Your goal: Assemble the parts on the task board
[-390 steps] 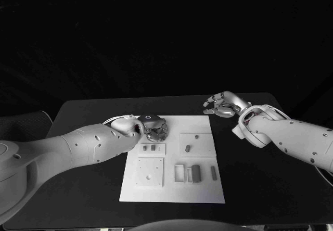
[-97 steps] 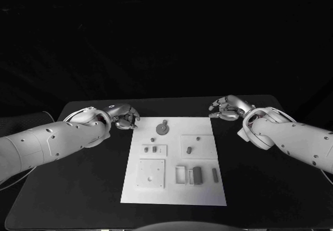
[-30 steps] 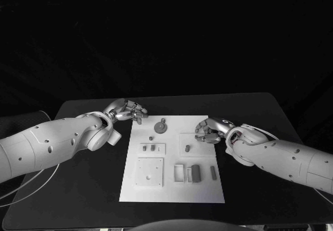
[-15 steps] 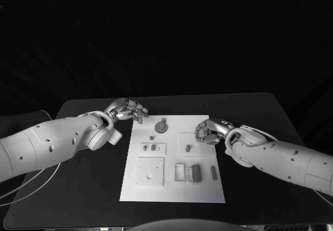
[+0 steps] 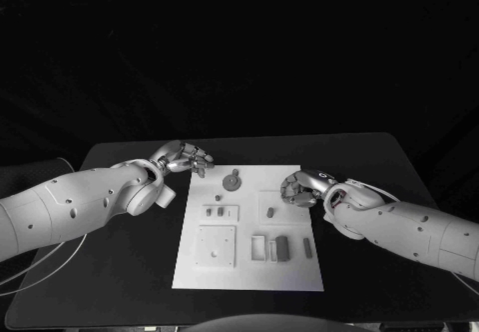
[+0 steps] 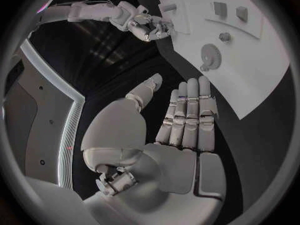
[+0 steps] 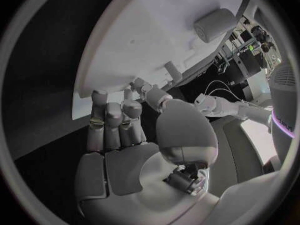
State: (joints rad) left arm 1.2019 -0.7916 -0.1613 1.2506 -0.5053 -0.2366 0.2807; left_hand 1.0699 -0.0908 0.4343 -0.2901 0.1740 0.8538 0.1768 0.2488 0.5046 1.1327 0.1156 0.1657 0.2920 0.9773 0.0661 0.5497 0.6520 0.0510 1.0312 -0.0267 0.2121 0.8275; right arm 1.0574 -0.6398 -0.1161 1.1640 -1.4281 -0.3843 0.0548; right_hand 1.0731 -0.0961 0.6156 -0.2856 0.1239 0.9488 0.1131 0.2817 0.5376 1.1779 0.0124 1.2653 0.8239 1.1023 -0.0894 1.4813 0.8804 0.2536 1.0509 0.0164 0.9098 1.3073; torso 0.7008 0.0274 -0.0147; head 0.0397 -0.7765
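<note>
Head view: flat white task board (rectangular).

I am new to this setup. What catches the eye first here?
The white task board lies in the middle of the black table, with small grey parts on it. The right hand hovers over its right edge. The left hand hangs open, off its far left corner.

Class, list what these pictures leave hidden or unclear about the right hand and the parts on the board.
1. Head view: whether the right hand touches the small part beneath it; the fingers cover it.
2. Right wrist view: what the fingertips meet on the board; thumb and fisheye hide it.
3. Head view: shapes of the parts near the board's front; too small.
</note>
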